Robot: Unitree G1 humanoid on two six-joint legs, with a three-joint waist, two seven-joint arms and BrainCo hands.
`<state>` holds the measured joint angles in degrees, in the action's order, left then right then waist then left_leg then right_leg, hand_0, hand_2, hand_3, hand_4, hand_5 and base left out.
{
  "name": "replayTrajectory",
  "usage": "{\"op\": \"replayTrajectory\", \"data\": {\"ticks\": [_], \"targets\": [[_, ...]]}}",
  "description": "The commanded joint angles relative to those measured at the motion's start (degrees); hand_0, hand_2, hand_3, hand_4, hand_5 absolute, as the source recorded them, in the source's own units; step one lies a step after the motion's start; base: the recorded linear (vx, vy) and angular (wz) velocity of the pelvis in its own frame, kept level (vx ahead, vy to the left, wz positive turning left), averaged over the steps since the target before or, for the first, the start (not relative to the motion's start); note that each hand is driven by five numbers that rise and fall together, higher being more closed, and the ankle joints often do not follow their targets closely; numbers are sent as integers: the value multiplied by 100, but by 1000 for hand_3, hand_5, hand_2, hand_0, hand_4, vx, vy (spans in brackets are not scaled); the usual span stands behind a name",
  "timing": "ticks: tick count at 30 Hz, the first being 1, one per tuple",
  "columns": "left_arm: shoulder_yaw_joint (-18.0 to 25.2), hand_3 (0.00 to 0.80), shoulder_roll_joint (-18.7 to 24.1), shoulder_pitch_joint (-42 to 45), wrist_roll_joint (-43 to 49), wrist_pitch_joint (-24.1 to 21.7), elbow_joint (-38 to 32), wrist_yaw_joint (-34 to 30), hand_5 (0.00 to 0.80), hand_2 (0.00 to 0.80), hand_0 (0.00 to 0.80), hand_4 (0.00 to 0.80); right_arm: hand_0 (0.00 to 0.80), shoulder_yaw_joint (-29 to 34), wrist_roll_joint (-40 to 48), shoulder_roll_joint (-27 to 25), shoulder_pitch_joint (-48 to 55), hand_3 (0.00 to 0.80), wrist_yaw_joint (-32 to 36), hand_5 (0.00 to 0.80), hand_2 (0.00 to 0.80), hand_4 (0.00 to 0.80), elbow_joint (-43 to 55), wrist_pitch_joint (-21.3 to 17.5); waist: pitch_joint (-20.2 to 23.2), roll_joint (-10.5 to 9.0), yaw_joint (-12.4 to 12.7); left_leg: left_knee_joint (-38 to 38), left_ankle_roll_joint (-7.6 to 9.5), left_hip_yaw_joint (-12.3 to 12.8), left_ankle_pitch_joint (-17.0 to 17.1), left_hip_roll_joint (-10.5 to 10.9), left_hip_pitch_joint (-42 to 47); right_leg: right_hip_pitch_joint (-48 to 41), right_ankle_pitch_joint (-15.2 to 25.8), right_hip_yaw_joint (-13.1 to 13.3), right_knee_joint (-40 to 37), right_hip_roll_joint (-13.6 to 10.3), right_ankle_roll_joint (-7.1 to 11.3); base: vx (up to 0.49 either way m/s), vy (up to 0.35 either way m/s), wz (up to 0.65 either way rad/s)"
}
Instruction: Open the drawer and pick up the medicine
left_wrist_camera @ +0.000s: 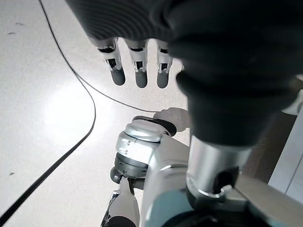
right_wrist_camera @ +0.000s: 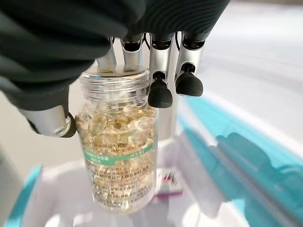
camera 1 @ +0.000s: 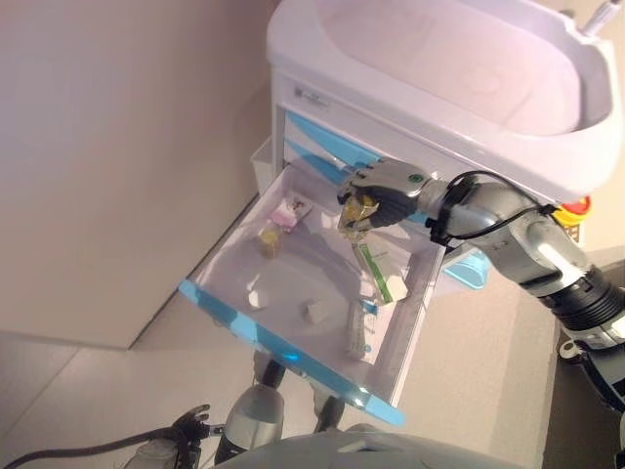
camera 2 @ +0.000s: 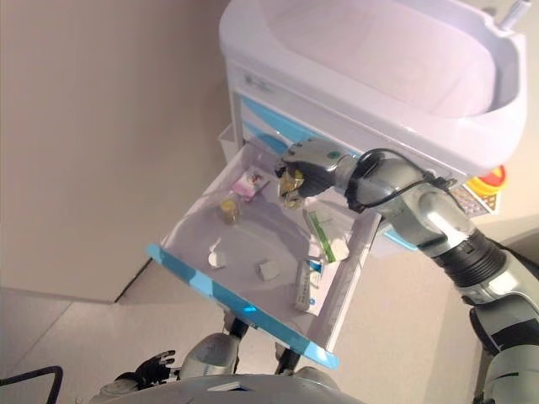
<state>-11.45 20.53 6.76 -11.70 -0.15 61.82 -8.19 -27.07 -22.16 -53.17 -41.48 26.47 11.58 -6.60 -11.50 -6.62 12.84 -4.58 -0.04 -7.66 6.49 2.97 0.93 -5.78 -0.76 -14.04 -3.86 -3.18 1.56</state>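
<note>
White basin [camera 1: 449,59] tops the cart; red-and-yellow container [camera 1: 576,208] at its right side. Beige wall [camera 1: 117,147] behind, grey floor [camera 1: 59,391] below.

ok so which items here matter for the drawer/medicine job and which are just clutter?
Job:
- open drawer
- clear capsule bottle, pinched in the right hand above the drawer

Clutter:
- pink packet
- small amber bottle
- green-striped boxes
- side bin
- left hand, idle, low

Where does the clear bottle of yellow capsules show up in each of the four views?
Left eye view: capsule bottle in the right hand, over the open drawer at its back.
Right eye view: same spot, held above the drawer's far end.
Left wrist view: not in it; only the left hand and floor.
Right wrist view: centre, fingers and thumb round its neck.
Shared landmark: the small pink-and-white packet lying in the drawer.
</note>
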Motion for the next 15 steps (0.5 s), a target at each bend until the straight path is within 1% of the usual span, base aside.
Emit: {"op": "replayTrajectory", "data": {"ticks": [1, 5, 10, 14, 15], "targets": [[-43, 0, -73, 30, 134, -5, 379, -81, 0, 0, 0, 0, 800, 105, 470, -322, -611, 800, -56, 800, 800, 800, 38, 46, 412, -17, -12, 119, 169, 46, -652, 183, 204, 197, 119, 133, 401, -24, 261, 59, 17, -14], [-76, 0, -90, 72, 132, 53, 414, -105, 0, 0, 0, 0, 800, 233, 704, -575, -925, 800, -132, 800, 800, 800, -385, 291, 515, -30, -49, 120, 170, 74, -677, 189, 299, 106, 110, 154, 393, -23, 253, 58, 8, -8], [-85, 0, -81, 113, 153, 119, 461, -150, 0, 0, 0, 0, 800, 224, 758, -886, -1292, 800, -453, 800, 800, 800, -1035, 495, 587, -52, -81, 108, 171, 65, -690, 200, 380, 42, 93, 172, 398, -8, 233, 52, 1, 1], [-98, 0, -10, 162, 194, 176, 467, -207, 0, 0, 0, 0, 800, 61, 780, -1160, -1758, 800, -818, 800, 800, 800, -1995, 544, 609, -79, -56, 114, 173, 8, -699, 218, 430, -16, 71, 151, 413, -8, 216, 48, 1, 3], [-105, 0, 4, 172, 186, 198, 453, -211, 0, 0, 0, 0, 800, 9, 714, -1203, -1840, 800, -939, 800, 800, 800, -2154, 606, 609, -81, -52, 119, 175, -7, -701, 225, 435, -23, 67, 149, 416, -8, 214, 43, 0, 3]]}}
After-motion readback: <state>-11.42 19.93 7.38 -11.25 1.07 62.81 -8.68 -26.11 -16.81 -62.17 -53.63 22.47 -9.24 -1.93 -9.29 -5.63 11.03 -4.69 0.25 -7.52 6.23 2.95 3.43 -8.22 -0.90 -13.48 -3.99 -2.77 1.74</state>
